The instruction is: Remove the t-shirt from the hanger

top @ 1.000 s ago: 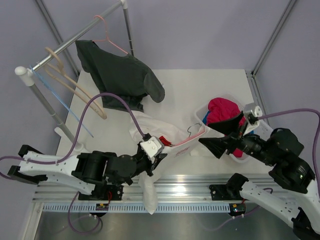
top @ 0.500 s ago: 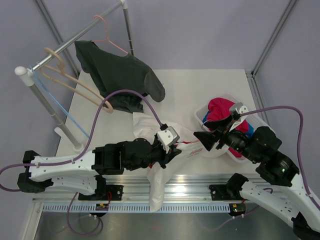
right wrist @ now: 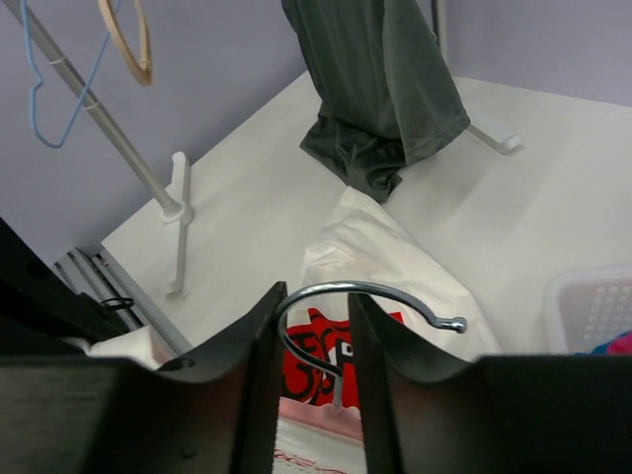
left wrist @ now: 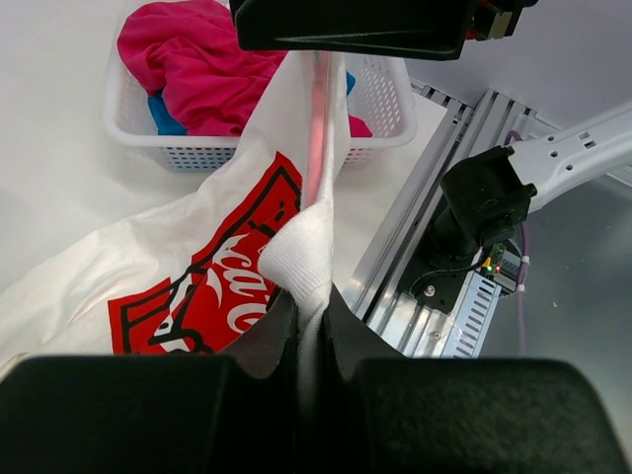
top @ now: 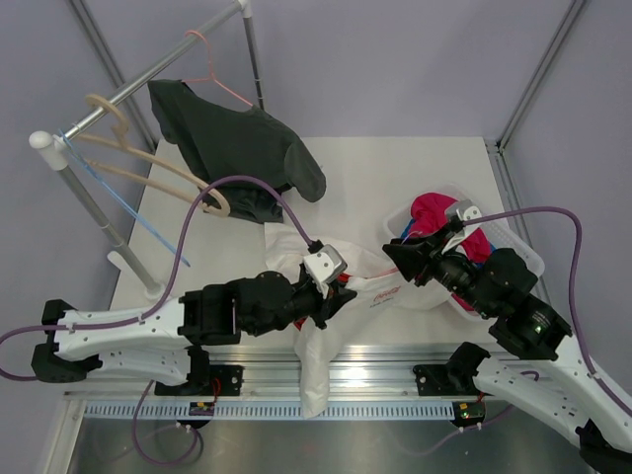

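The white t-shirt [top: 318, 348] with its red graphic [left wrist: 202, 286] lies at the table's near edge, part of it hanging over the rail. My left gripper [left wrist: 311, 316] is shut on a ribbed white fold of the t-shirt, at the shirt's middle in the top view [top: 339, 288]. The salmon-pink hanger [left wrist: 318, 128] is still inside the shirt. Its metal hook [right wrist: 367, 289] sticks out between the fingers of my right gripper [right wrist: 314, 301], which has closed narrowly round it from the right [top: 391, 253]. The hook's bend touches the left finger [right wrist: 259, 336].
A white basket [top: 525, 259] holding a magenta garment [top: 439, 212] stands right behind the right arm. On the rack at far left hang a dark grey t-shirt [top: 237, 148], a beige hanger [top: 148, 163] and a blue wire hanger [top: 118, 197]. The rack's foot [top: 133, 272] stands on the left edge.
My right gripper has moved left onto the hanger's hook and its jaws have narrowed round it. The left arm carried the shirt fold rightward.
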`<move>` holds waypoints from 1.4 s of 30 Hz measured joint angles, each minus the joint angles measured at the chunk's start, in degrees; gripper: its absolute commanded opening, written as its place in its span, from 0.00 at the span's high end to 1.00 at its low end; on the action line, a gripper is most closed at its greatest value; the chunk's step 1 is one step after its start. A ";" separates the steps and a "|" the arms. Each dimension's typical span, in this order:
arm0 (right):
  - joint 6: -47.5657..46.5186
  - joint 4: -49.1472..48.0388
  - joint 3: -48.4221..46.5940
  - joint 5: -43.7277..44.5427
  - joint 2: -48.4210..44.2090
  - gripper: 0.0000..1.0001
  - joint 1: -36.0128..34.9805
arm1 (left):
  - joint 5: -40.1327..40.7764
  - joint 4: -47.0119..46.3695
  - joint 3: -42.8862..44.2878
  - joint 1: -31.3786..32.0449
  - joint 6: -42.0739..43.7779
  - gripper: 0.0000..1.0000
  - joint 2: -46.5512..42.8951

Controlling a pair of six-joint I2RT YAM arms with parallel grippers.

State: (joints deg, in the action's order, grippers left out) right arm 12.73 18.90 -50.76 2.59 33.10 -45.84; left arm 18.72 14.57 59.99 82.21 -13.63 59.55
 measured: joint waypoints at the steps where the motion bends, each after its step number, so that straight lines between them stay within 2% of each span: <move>1: 0.17 -0.46 0.04 -0.28 0.00 0.73 -0.13 | 0.07 -0.37 -0.22 0.00 -0.17 1.00 -0.17; 2: -0.11 -0.83 0.13 -0.20 0.07 0.79 -0.20 | 0.13 -0.66 -0.39 -0.07 -0.37 1.00 -0.33; 4: -0.33 -1.25 0.39 -0.37 0.15 0.86 -0.28 | 0.15 -0.66 -0.57 -0.09 -0.90 1.00 -0.61; 8: -0.37 -2.56 1.05 -0.50 0.48 0.89 -0.28 | 0.85 -0.48 -0.74 -0.09 -1.97 1.00 -0.79; 9: -0.35 -2.84 1.20 -0.61 0.57 1.00 -0.28 | 1.07 -0.66 -1.01 -0.09 -2.25 1.00 -0.94; 10: -0.35 -2.97 1.29 -0.59 0.74 1.00 -0.28 | 1.18 -0.79 -1.25 -0.09 -2.56 0.99 -1.05; 11: -0.35 -3.02 1.29 -0.57 0.92 1.00 -0.28 | 1.25 -0.79 -1.36 -0.09 -2.78 0.85 -1.09; 12: -0.35 -3.13 1.31 -0.52 1.11 1.00 -0.28 | 1.25 -0.79 -1.36 -0.09 -2.91 0.61 -1.09; 13: -0.52 -3.10 1.29 -0.22 1.27 1.00 -0.28 | 1.25 -0.87 -1.36 -0.09 -2.86 0.23 -1.09; 15: -0.55 -1.84 1.29 1.66 1.42 1.00 -0.20 | 1.11 -2.56 -1.16 -0.09 -3.15 0.11 -1.77; 17: -0.81 -0.42 0.76 3.65 1.64 1.00 -0.17 | 0.96 -2.38 -0.85 -0.09 -3.23 0.05 -2.75; 20: -1.38 2.03 -1.33 5.92 2.27 1.00 -0.11 | 1.01 -0.92 -0.70 -0.09 -3.19 0.01 -4.33; 23: -1.88 4.68 -4.74 5.99 3.52 1.00 -0.11 | 0.70 0.90 -0.70 -0.09 -3.04 0.03 -6.12; 26: -1.92 5.95 -6.91 5.90 4.17 1.00 -0.11 | 0.07 2.62 -0.70 -0.09 -2.84 0.10 -8.04; 28: -1.88 6.38 -7.26 5.92 4.15 1.00 -0.11 | -0.24 3.91 -0.70 -0.09 -2.84 0.18 -9.07; 29: -1.88 6.73 -7.41 5.90 4.15 1.00 -0.11 | -0.37 4.63 -0.70 -0.09 -2.84 0.29 -9.62; 30: -1.88 7.08 -7.58 5.92 4.15 1.00 -0.11 | -0.48 5.29 -0.72 -0.09 -2.89 0.29 -10.05; 32: -1.88 7.56 -7.85 5.92 4.11 1.00 -0.11 | -0.61 6.40 -1.05 -0.09 -2.80 0.51 -11.28; 33: -1.90 7.67 -7.98 5.90 4.09 1.00 -0.11 | -0.72 6.64 -1.40 -0.09 -2.97 0.75 -12.02; 35: -2.10 8.17 -8.44 5.97 4.15 1.00 -0.11 | -0.74 7.17 -1.97 -0.09 -3.21 0.95 -13.62; 36: -2.10 8.46 -8.79 5.99 4.24 1.00 -0.11 | -0.72 7.32 -2.19 -0.09 -3.21 1.00 -14.36; 42: -2.54 8.50 -9.75 7.43 4.79 1.00 -0.13 | -0.26 8.98 -2.51 -0.09 -4.17 1.00 -17.88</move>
State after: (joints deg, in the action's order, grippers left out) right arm 10.20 27.40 -60.51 10.02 37.89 -45.98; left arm 18.46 23.55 57.47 82.13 -17.80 41.67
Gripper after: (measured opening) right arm 0.175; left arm 0.013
